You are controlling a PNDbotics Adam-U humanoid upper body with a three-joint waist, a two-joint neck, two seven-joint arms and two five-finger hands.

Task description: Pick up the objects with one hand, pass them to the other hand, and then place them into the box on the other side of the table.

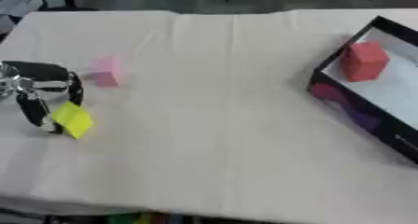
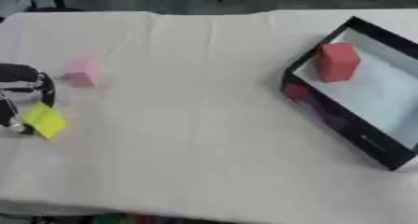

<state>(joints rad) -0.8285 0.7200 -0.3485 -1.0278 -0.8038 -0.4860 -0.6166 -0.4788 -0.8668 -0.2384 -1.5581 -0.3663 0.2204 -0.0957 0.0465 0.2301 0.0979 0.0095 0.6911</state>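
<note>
Left robot hand point(image 1: 37, 94) of mine sits at the near-left edge of the desk point(image 1: 212, 125), and in the left eye view its dark fingers curl down around a yellow block point(image 1: 73, 119), which is tilted on a corner against the fingertips. Whether the block is already clear of the cloth I cannot tell. Just beyond the hand, slightly toward the middle, a pink block point(image 1: 106, 72) rests on the desk, apart from my fingers. Far across from the hand, on the opposite side, the black box point(image 1: 326, 90) lies at an angle with a red block point(image 1: 362, 61) already inside, near its far-left corner. My right hand shows nowhere.

From the right eye view, the same left robot hand point(image 2: 20, 94) is partly cut off by the frame edge, so less of the grasp is visible; the yellow block point(image 2: 44, 120) hangs at the lower side of the fingers, again canted. The pink block point(image 2: 81, 73) stands just past the hand, and the box point(image 2: 343, 125) with the red block point(image 2: 336, 61) is well apart on the other side.

My worry is the grip: the yellow block appears caught near one edge and skewed, so I judge it could twist out as I lift or swing inward. A tilted block would also give my other hand a poor face to take at the handover. Moving carelessly, my wrist might brush the pink block and push it farther off.
</note>
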